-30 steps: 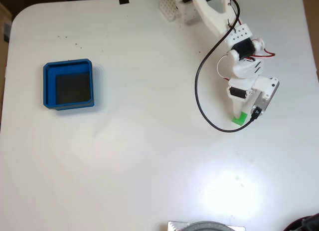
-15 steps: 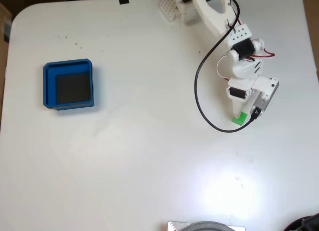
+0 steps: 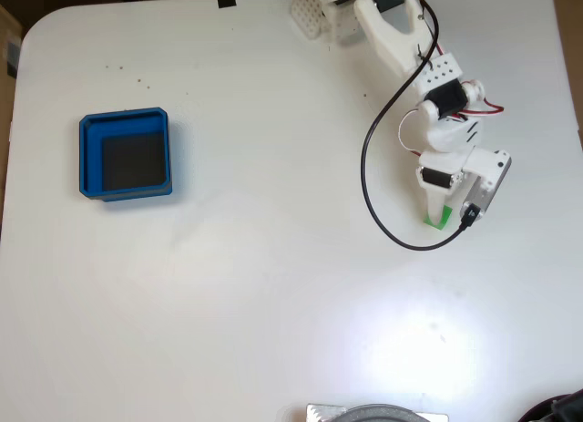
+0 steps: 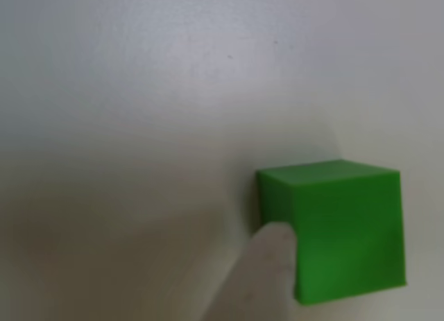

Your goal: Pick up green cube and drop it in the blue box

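Green cube [image 3: 441, 217] sits on the white desk [image 3: 273, 285] under my gripper [image 3: 440, 212], far right of the blue box [image 3: 88, 158]. One pale fingertip [image 4: 260, 276] touches its left face for the grab; the jaws are still part open.

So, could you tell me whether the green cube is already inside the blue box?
No, the green cube sits by the pincer, far right of the blue box.

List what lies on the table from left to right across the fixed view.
blue box → green cube, under the gripper
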`<action>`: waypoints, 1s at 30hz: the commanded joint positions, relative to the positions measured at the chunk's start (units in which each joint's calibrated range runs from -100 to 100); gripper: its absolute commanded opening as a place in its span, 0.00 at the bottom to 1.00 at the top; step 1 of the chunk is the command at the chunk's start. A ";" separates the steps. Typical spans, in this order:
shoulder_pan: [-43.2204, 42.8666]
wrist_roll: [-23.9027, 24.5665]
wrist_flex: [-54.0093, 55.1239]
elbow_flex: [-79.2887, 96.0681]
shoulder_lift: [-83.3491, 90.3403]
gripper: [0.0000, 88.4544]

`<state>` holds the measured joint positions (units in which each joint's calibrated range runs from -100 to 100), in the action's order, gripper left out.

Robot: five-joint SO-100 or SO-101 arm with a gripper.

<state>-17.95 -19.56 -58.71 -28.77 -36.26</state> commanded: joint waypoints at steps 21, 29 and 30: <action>0.55 0.24 0.37 -7.94 -5.47 0.28; 0.55 0.24 0.37 -7.94 -5.47 0.28; 0.55 0.24 0.37 -7.94 -5.47 0.28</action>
<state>-17.88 -19.56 -58.71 -32.53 -42.36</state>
